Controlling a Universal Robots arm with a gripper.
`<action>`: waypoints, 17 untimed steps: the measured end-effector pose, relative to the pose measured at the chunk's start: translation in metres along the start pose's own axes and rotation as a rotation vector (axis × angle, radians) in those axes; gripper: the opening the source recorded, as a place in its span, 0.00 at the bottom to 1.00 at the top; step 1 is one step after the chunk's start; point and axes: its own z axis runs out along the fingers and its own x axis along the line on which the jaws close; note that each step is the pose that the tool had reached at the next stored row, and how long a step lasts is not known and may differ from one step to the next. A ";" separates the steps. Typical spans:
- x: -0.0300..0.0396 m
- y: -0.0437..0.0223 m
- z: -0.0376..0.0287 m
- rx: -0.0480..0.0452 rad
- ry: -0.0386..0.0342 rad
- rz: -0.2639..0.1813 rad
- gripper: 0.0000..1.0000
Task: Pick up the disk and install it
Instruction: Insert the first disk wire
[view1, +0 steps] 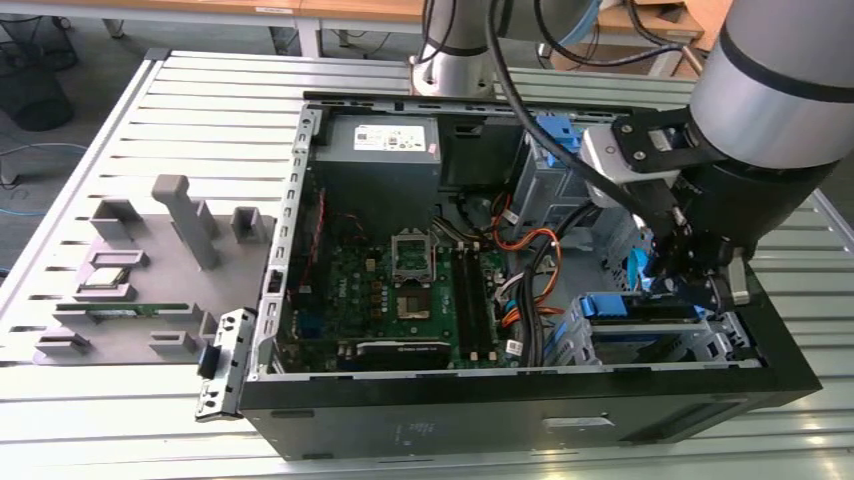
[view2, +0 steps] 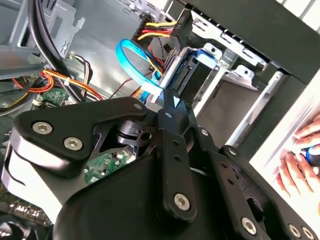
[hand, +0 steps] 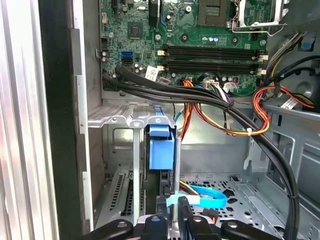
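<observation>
Nearest the lens in both wrist views: black metal linkage of the gripper (hand: 179, 204), bolt heads showing. It reaches down into the bare-metal drive cage (hand: 120, 120) of the case. The pincer is slightly apart; cannot tell whether it is clamped. Its tip sits right at the end of the disk (hand: 161, 150).

The disk is a flat drive with blue plastic rails. It stands on edge in a slot of that cage and is seen edge-on in the first wrist view.
- light-blue flat data cable (hand: 207, 200), looped, just beside the gripper
- thick black cable bundle (hand: 200, 95) crossing above the cage; a white tag (hand: 151, 74) on it, print too small to read
- red, yellow and orange wires (hand: 235, 130), tied together

Exterior view, from its left to its right:
- white slatted metal table (view1: 80, 420)
- grey plastic fixture block (view1: 174, 230) with small parts seated in it, one of them a green memory stick (view1: 134, 312)
- black open tower case (view1: 400, 435)
- grey power-supply box (view1: 380, 165) at the far wall, with a white label, writing not legible
- green motherboard (view1: 400, 295) on the case floor
- orange and black cables (view1: 523, 250)
- bare blue plastic bracket (view1: 558, 135), well apart from the cage
- silver-and-black robot arm (view1: 774, 90) bent over the cage

Second wrist view: a person's hand (view2: 297, 172) rests outside the case.
</observation>
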 end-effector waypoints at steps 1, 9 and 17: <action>-0.0001 -0.0005 -0.0021 0.0000 0.0000 0.000 0.24; -0.0011 -0.0037 -0.0166 0.0000 -0.0001 0.000 0.24; -0.0011 -0.0039 -0.0163 -0.0295 0.0001 0.002 0.24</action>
